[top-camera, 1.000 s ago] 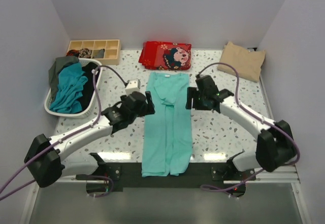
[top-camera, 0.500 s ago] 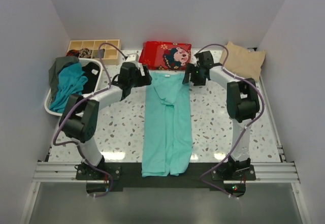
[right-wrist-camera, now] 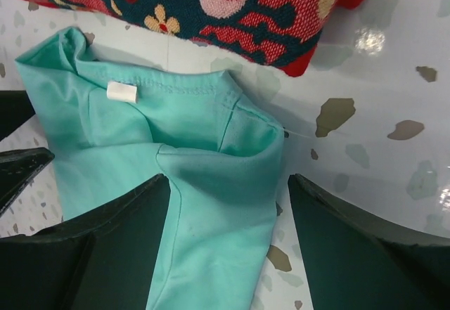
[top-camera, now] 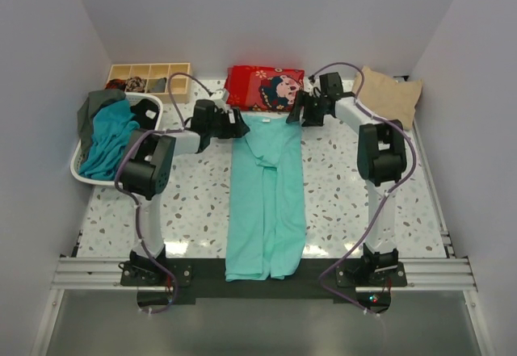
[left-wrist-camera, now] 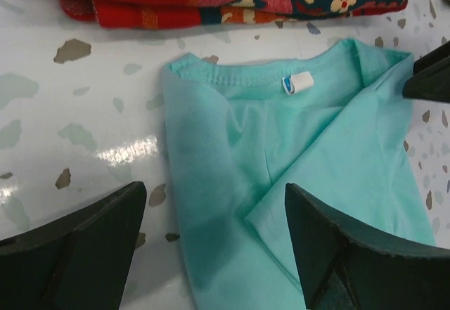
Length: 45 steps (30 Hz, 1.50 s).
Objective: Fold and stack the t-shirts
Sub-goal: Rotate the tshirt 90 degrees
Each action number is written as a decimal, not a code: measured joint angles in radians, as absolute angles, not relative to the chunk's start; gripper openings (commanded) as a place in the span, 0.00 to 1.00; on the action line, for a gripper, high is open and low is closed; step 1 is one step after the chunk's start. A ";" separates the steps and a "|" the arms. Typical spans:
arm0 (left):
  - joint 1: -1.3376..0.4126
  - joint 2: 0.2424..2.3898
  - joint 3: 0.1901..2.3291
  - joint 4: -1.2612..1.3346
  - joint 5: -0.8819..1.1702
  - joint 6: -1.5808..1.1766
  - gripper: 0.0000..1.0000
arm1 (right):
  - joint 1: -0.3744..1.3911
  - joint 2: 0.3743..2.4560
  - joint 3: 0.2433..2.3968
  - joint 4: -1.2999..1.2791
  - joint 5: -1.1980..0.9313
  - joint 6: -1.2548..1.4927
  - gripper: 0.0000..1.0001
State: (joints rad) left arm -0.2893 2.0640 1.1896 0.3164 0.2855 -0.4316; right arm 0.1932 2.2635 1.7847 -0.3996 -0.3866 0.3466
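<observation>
A light turquoise-mint t-shirt (top-camera: 266,203) lies folded lengthwise into a long strip down the table's middle, its collar at the far end. Its white neck label (left-wrist-camera: 301,83) faces up and also shows in the right wrist view (right-wrist-camera: 121,92). My left gripper (top-camera: 239,123) is open and empty, its jaws standing either side of the shirt's left collar corner (left-wrist-camera: 218,254). My right gripper (top-camera: 296,115) is open and empty, its jaws standing either side of the right collar corner (right-wrist-camera: 228,247). The other gripper's finger (left-wrist-camera: 429,74) shows at the left wrist view's edge.
A red patterned folded cloth (top-camera: 264,87) lies just beyond the collar. A beige cushion (top-camera: 386,96) sits at the far right. A white basket (top-camera: 101,182) at the left holds teal, black and grey-green shirts. A wooden compartment box (top-camera: 149,81) stands behind it.
Both arms have stretched out from mid-table to the far end of the mint shirt. The grippers now sit at its two collar corners. The shirt has not moved.
</observation>
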 measured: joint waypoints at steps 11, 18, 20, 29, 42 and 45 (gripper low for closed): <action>-0.262 2.174 1.258 0.454 0.431 -0.426 0.51 | 0.195 2.331 1.814 -0.396 -0.487 0.341 0.35; -0.262 2.256 1.335 0.453 0.523 -0.442 0.00 | 0.195 2.373 1.845 -0.400 -0.530 0.339 0.07; -0.262 2.264 1.349 0.451 0.546 -0.449 0.00 | 0.195 2.377 1.853 -0.402 -0.542 0.339 0.05; -0.262 2.235 1.359 0.453 0.582 -0.446 0.00 | 0.195 2.377 1.886 -0.398 -0.564 0.333 0.04; -0.261 2.096 1.359 0.465 0.572 -0.411 0.00 | 0.195 2.342 1.994 -0.412 -0.539 0.298 0.06; -0.258 2.103 1.379 0.463 0.569 -0.408 0.00 | 0.195 2.342 2.062 -0.424 -0.522 0.288 0.07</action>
